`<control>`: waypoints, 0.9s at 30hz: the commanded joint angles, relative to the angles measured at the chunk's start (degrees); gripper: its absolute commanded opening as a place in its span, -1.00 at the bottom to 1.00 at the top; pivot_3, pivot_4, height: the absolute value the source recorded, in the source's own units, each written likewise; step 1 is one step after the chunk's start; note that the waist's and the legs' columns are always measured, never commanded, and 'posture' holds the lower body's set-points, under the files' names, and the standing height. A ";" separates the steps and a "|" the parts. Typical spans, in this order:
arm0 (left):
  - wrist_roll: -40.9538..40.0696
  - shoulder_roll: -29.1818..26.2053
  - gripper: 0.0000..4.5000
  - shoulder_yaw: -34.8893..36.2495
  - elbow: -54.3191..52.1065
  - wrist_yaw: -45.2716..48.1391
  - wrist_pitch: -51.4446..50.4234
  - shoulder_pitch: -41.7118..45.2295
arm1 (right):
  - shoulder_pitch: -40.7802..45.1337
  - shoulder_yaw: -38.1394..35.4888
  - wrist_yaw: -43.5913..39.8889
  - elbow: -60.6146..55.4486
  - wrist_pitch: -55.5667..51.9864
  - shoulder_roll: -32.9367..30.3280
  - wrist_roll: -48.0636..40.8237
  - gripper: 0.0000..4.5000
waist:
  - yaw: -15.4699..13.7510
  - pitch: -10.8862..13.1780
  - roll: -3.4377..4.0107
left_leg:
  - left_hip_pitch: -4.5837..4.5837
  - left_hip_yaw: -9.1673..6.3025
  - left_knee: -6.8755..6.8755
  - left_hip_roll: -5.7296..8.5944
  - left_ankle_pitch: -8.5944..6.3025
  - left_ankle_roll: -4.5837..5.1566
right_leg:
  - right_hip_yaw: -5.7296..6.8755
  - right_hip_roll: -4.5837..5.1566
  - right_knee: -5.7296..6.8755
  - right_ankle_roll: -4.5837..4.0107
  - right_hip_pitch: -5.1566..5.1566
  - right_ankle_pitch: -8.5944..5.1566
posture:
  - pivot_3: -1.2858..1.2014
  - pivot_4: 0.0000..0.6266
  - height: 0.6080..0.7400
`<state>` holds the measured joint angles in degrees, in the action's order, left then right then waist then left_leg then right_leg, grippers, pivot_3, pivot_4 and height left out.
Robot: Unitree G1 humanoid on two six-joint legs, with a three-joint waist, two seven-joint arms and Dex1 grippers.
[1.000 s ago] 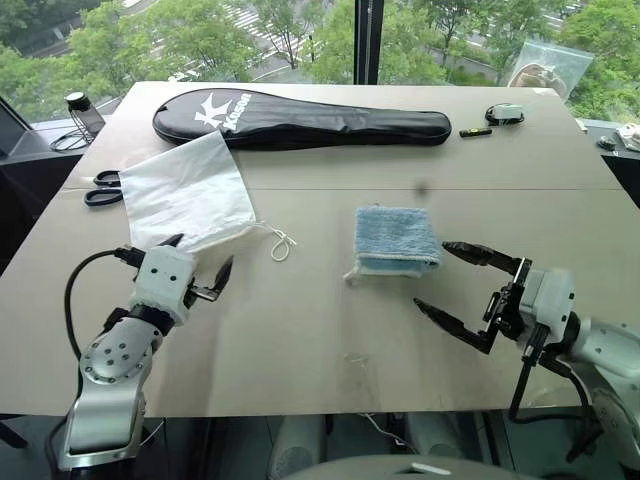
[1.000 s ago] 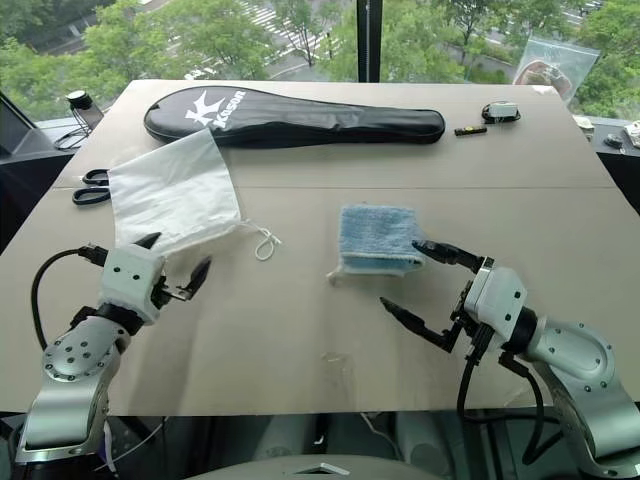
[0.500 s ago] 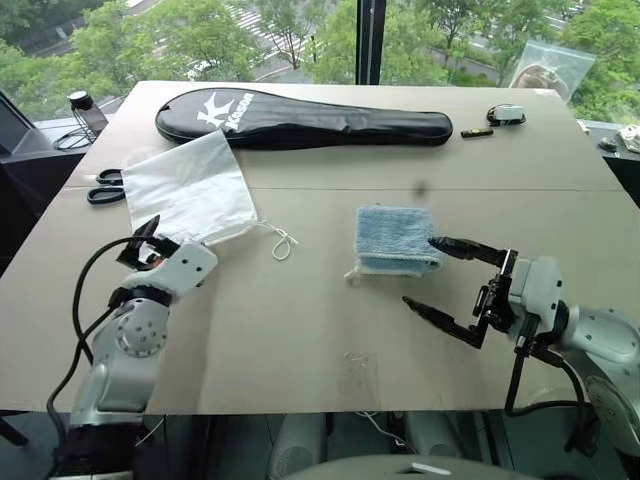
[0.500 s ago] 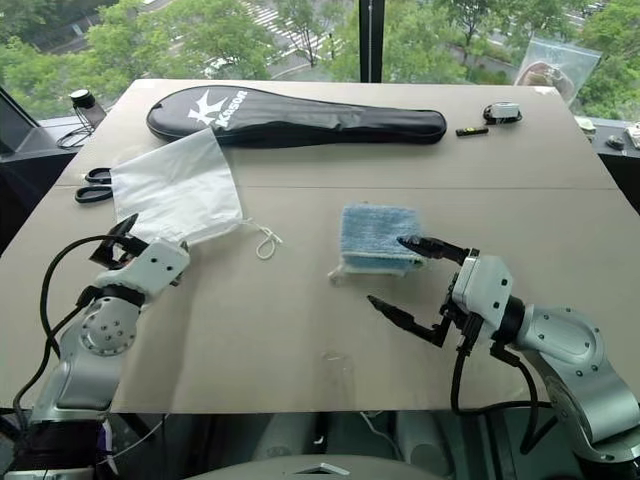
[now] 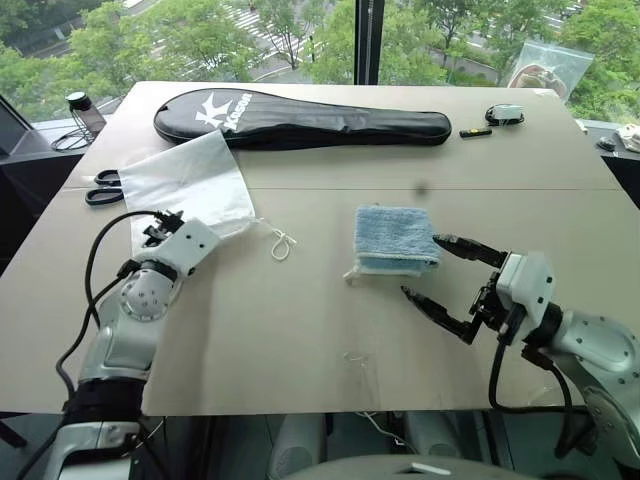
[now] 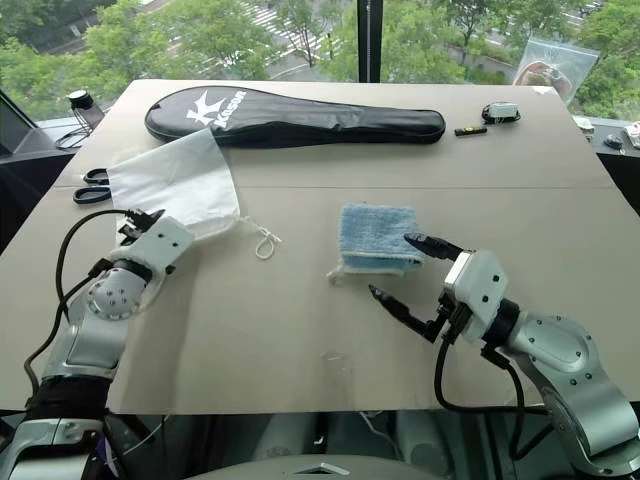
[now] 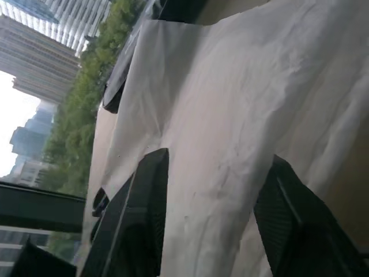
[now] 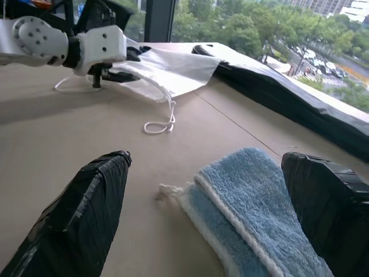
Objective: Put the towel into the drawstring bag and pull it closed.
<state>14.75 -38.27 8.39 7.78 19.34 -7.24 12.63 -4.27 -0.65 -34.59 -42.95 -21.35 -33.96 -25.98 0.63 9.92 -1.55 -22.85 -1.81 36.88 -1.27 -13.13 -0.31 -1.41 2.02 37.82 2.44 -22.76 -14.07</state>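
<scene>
- Your left gripper [image 7: 210, 190]: at the near edge of the drawstring bag [image 5: 192, 181]. In the left wrist view its two black fingers [image 7: 144, 208] straddle the white fabric with a gap between them; whether they pinch the cloth you cannot tell.
- Your right gripper [image 5: 443, 277]: fingers spread wide, nothing between them, just beside the towel [image 5: 395, 238]. The upper fingertip sits at the towel's near right corner; the lower finger [image 8: 86, 196] hangs over bare table in front of the towel.
- Towel: light blue, folded, flat on the table [image 5: 300, 330], directly ahead of your right gripper and well apart from your left one.
- Drawstring bag: thin white sack, lying flat, spreading away from your left gripper toward the far left of the table. Its white cord [image 5: 281, 241] trails off the corner to the right of your left gripper, ending in a small loop between the two grippers.
- Scissors [image 5: 100, 186]: black handles, beyond your left gripper, partly under the bag's far left edge.
- Racket case [image 5: 300, 119]: long, black, across the far side of the table, beyond both grippers.
</scene>
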 commanded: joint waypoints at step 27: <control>-38.04 11.40 -1.00 -0.79 -14.01 9.23 -65.03 28.84 | 34.84 20.22 7.50 45.17 -23.67 13.03 10.94 0.67 | 2.52 -0.05 -0.13 | 0.11 0.03 0.13 0.11 0.01 -0.01 | -0.30 -0.23 0.23 0.02 -0.14 0.05 | 0.03 -0.52 1.00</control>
<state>-23.88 -25.91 9.56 -5.81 27.22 -76.28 41.82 32.92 14.80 -24.68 0.23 -48.65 -20.53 -18.21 3.14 9.87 -1.69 -22.72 -1.73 37.00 -1.16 -13.12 -0.32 -1.71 1.77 38.07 2.47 -22.89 -14.03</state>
